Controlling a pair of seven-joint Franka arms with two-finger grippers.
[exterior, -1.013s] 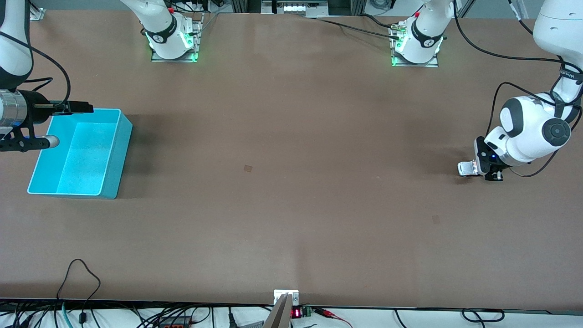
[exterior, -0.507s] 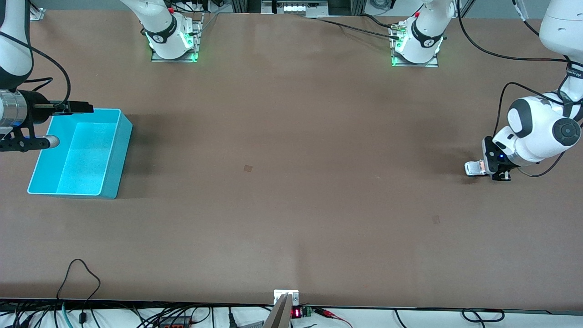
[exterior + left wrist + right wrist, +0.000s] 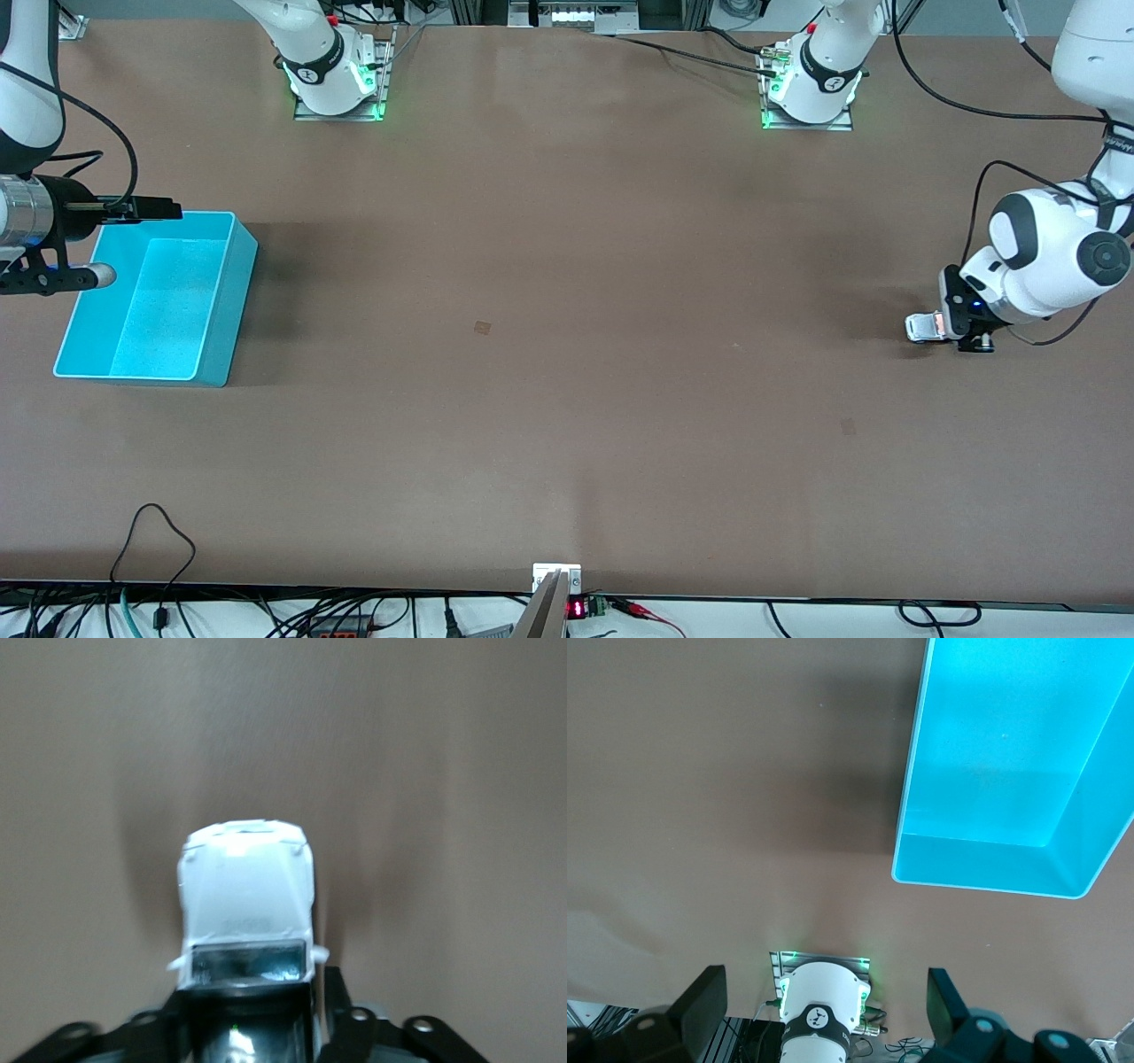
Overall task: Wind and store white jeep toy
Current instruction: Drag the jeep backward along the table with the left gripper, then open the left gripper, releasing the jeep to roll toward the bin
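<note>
The white jeep toy (image 3: 922, 326) rests on the brown table near the left arm's end. In the left wrist view its white hood (image 3: 247, 890) sticks out ahead of the fingers and its black roof sits between them. My left gripper (image 3: 959, 335) is low at the table, opening around the toy's rear half; it also shows in the left wrist view (image 3: 250, 997). The turquoise bin (image 3: 241, 266) stands empty at the right arm's end. My right gripper (image 3: 124, 244) hovers open and empty over the bin's outer edge, and the arm waits there.
The right wrist view shows the bin's rim (image 3: 914, 806), the gripper's wide-open fingers (image 3: 700, 1001) and the right arm's base (image 3: 822, 1005). Both arm bases (image 3: 337, 75) stand along the table edge farthest from the front camera. Cables hang at the nearest edge.
My left gripper has slid the toy a short way along the table toward the left arm's end, then nearly stopped. The right arm has not moved.
</note>
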